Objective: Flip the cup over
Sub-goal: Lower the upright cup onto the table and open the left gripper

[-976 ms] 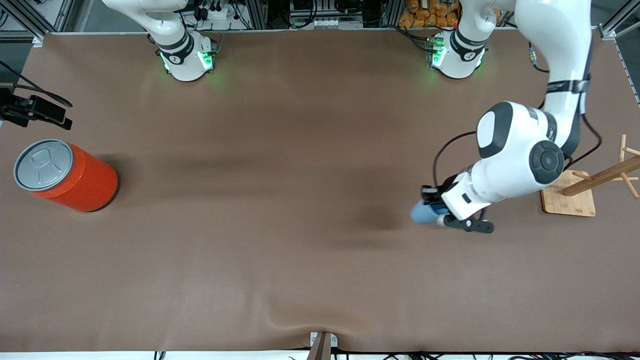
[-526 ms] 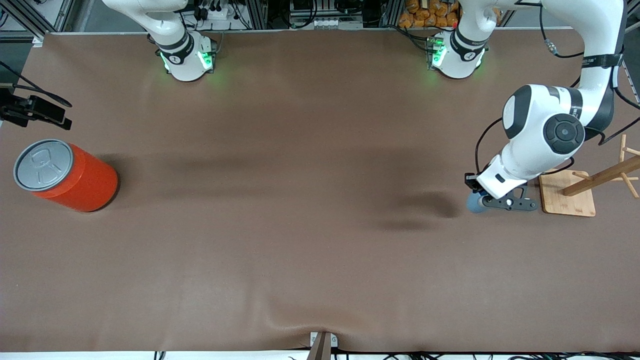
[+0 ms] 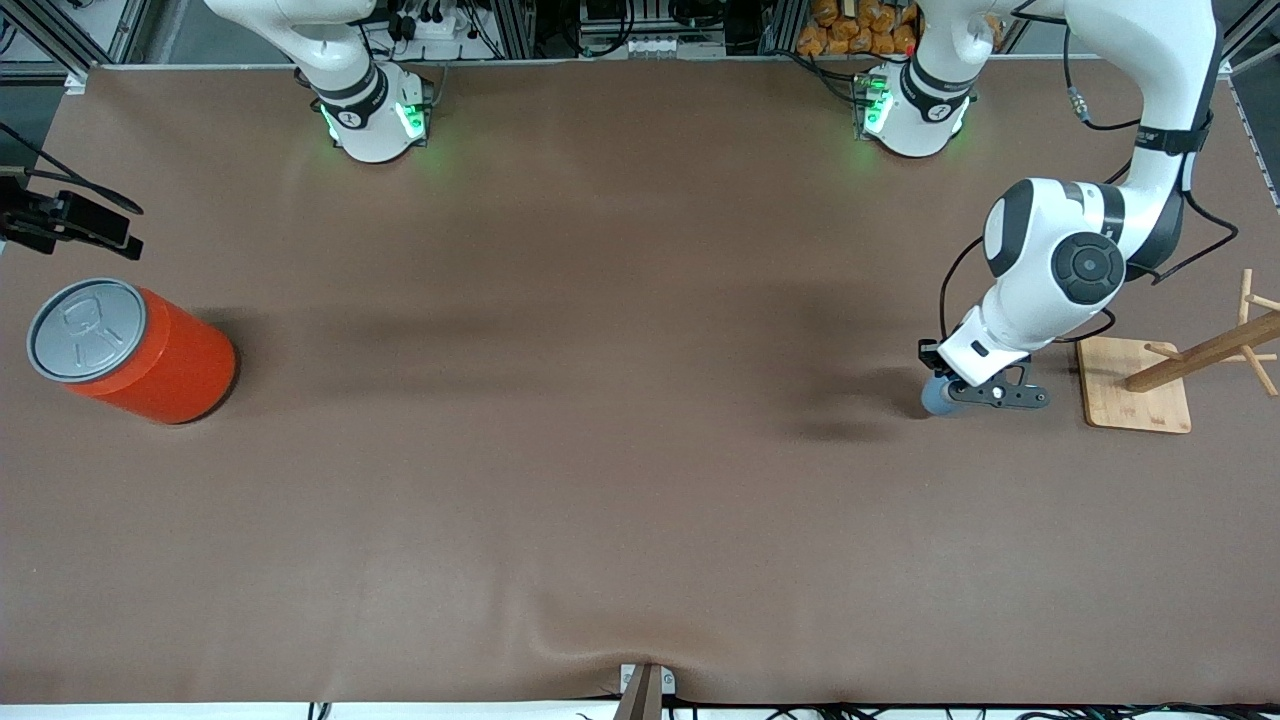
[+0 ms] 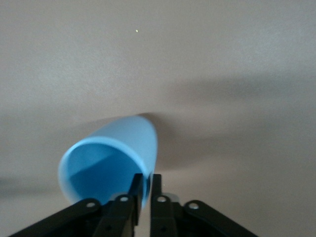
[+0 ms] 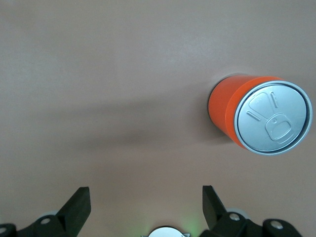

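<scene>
Two arms: only the left one works, I read the right as waiting.
Cup [image 4: 111, 160]: light-blue tumbler, pinched by its rim in the left gripper [image 4: 146, 190]; in the front view it [image 3: 936, 396] sits low over the brown table [image 3: 600, 480] at the left arm's end, near the wooden rack's base plate [image 3: 1135, 398].
Fingers [image 4: 157, 197]: clenched on the rim wall, one inside the mouth, one outside.
Cup axis: lying over, not upright. Mouth faces back toward the wrist, closed base points away and down toward the table. I can't tell if the base touches the surface; its shadow sits right against it.
Key relation: cup body extends straight out from the fingertips, so the wrist's pitch sets the cup's tilt directly.
Left arm pose: reaches out from its base, elbow high, forearm dropping steeply, hand low and angled toward the right arm's end.
Right gripper [image 5: 143, 207]: fingers spread wide, holding nothing, up over the table near the orange can [image 5: 259, 116], which stands at the right arm's end [image 3: 130, 350].
My judgement: flip partway done; next comes setting the base down flat, then letting go.
</scene>
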Controlling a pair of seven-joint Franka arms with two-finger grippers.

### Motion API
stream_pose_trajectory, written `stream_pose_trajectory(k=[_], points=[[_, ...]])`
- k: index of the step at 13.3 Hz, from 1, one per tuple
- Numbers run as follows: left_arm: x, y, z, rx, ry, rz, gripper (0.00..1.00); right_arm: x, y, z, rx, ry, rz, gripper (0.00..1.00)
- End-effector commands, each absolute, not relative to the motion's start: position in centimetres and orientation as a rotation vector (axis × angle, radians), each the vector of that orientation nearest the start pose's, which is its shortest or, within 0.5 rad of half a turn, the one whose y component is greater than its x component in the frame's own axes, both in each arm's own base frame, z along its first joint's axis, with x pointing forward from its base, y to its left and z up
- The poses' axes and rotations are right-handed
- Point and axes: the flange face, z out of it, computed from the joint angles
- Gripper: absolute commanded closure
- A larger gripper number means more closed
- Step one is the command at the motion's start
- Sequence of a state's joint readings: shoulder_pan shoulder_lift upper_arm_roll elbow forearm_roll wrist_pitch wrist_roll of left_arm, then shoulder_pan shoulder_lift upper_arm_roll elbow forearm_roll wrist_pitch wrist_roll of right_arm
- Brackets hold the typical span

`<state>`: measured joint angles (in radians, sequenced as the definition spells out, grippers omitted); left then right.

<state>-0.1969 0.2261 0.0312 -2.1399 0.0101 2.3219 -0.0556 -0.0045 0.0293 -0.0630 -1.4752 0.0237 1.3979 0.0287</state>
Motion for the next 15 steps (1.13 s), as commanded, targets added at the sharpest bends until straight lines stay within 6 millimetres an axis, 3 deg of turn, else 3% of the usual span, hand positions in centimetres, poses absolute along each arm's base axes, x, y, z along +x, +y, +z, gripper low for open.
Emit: stream_pose_trajectory(k=[1,2,7,10,15], points=[[55.6,-9.4,28.9,-3.102,0.189,0.061,0.40,54.3,-3.6,64.1,-3.102,0.158,0.163,0.00],[55.6,-9.3,28.9,-3.100,0.202,0.061,0.02,54.3,-3.6,64.1,-3.102,0.158,0.161,0.00],[56.4,-9.7,32.2,-3.101,0.205,0.051,0.00,54.3,-3.6,64.2,-3.102,0.158,0.159,0.00],[58.4,-10.1,37.4,-3.099,0.209,0.092,0.00,54.3,-3.6,64.2,-3.102,0.158,0.159,0.00],[61.7,-9.3,45.6,-3.115,0.168,-0.015,0.00,54.3,-3.7,64.2,-3.102,0.161,0.159,0.00]])
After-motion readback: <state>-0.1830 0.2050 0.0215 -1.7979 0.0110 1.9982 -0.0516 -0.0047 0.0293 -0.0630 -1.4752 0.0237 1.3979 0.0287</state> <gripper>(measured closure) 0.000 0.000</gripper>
